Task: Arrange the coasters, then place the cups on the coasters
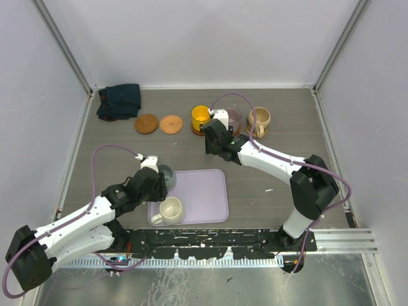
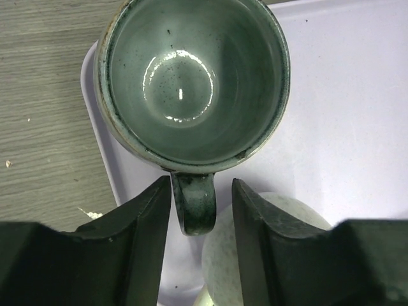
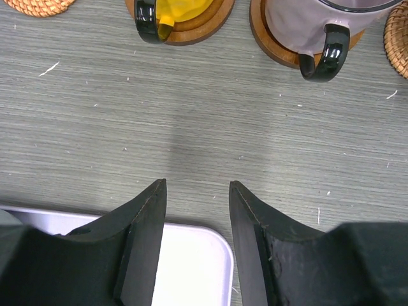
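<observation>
On the lavender tray's (image 1: 207, 191) left edge stands a grey-green cup (image 2: 191, 76). My left gripper (image 2: 201, 185) straddles its handle (image 2: 194, 204), jaws open, with a gap on the right side. A cream cup (image 1: 172, 209) sits on the tray's near-left part. At the back, the yellow cup (image 1: 201, 117), mauve cup (image 1: 234, 117) and tan cup (image 1: 259, 119) each rest on a coaster. Two bare coasters (image 1: 146, 123) (image 1: 171, 123) lie to their left. My right gripper (image 3: 197, 185) hovers open and empty over the table, short of the yellow and mauve cups.
A dark folded cloth (image 1: 119, 101) lies in the back-left corner. The tray's rounded corner (image 3: 185, 268) shows beneath my right fingers. White walls enclose the table on three sides.
</observation>
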